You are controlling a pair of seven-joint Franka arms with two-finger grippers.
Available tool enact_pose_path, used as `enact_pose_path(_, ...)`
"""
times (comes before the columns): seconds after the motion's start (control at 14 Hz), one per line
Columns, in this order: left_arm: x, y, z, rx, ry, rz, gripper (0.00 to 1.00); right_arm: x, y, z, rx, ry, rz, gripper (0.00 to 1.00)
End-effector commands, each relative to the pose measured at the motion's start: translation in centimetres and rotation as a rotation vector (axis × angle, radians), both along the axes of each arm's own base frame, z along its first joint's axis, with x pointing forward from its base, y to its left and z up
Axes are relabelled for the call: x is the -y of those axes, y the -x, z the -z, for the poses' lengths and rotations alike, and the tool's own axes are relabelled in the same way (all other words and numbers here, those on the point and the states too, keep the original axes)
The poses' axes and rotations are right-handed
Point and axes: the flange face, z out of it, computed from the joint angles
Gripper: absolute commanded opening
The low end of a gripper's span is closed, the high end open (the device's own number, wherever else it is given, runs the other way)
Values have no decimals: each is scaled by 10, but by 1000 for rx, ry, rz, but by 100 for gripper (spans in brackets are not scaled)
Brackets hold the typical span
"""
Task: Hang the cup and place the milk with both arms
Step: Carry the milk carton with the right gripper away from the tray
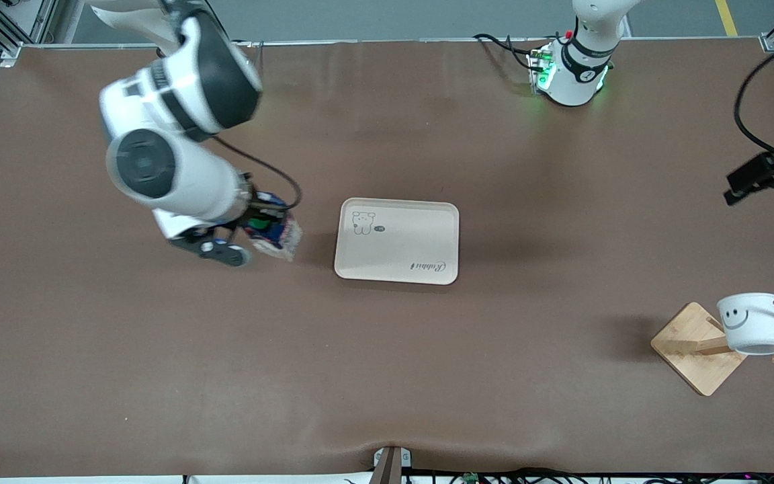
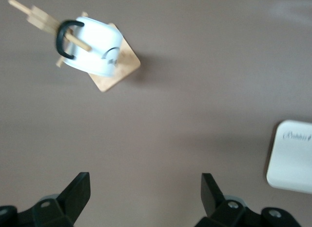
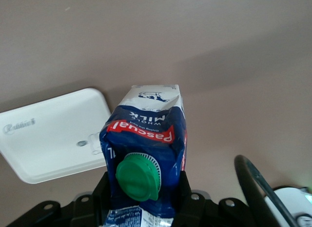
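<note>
The white cup [image 1: 753, 323] with the smiley face hangs by its black handle on a peg of the wooden rack [image 1: 696, 349], at the left arm's end of the table. It also shows in the left wrist view [image 2: 92, 44]. My left gripper [image 1: 756, 176] is open and empty, up in the air over the table's edge near the rack, and its own view shows it too [image 2: 145, 193]. My right gripper [image 1: 263, 235] is shut on the blue milk carton [image 1: 273, 232]. It holds the carton tilted over the bare table beside the tray. In the right wrist view, the milk [image 3: 146, 139] sits between the gripper's [image 3: 144, 188] fingers, green cap toward the camera.
A cream tray [image 1: 397, 269] with a bear drawing lies in the middle of the table and holds nothing; it also shows in the wrist views [image 2: 295, 156] [image 3: 53, 134]. The rack's wooden base [image 2: 119, 66] stands near the table's end. A black cable [image 1: 746, 101] hangs by the left arm.
</note>
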Motion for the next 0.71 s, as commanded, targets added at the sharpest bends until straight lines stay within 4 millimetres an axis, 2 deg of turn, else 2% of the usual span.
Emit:
enact_pose_path(0.0, 7, 20, -9, -30, 8, 1, 100, 97, -3, -4, -13, -38, -46, 0)
enact_pose_path(0.14, 16, 33, -9, -40, 10, 8, 100, 172, -10, 8, -25, -82, -86, 0)
enact_pose_path(0.21, 20, 39, -8, -45, 7, 16, 100, 198, -10, 18, -36, -100, -102, 0)
enact_pose_path(0.43, 18, 50, -5, -58, 12, 13, 100, 241, -1, 50, -30, -70, -147, 0)
enact_pose_path(0.5, 18, 53, -5, -58, 11, 14, 100, 258, 6, 67, -29, -79, -155, 0)
enact_pose_path(0.64, 20, 56, -8, -59, 24, 15, 100, 304, 20, 105, -9, -109, -176, 0)
